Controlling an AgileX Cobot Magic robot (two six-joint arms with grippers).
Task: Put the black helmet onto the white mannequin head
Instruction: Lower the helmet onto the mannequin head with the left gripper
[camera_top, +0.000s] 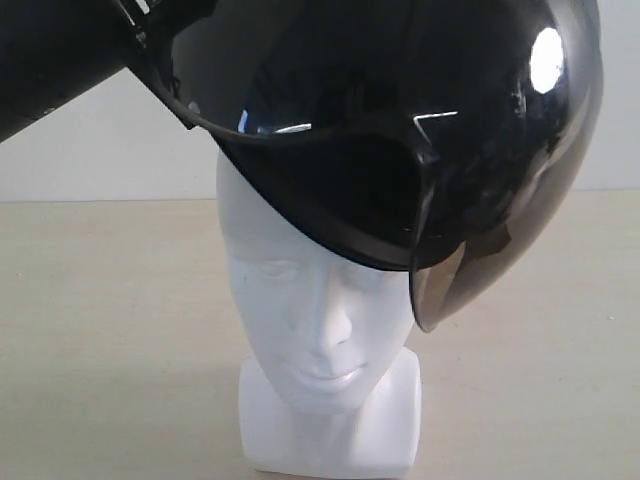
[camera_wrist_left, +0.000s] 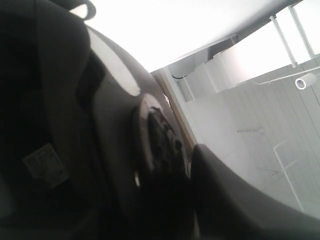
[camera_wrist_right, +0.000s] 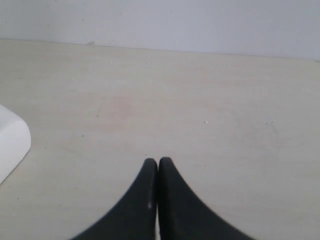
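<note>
So, 1 black helmet (camera_top: 400, 130) tilted over 1 white mannequin head (camera_top: 320, 310); R claw (camera_wrist_right: 158, 162) closed, L claw (camera_wrist_left: 196, 170) unclear.

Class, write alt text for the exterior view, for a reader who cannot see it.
A black helmet is tilted over the top of a white mannequin head, hiding its crown but leaving the face bare. Its tinted visor hangs beside the face on the view's right; the head stands on a pale table before a white wall.
</note>
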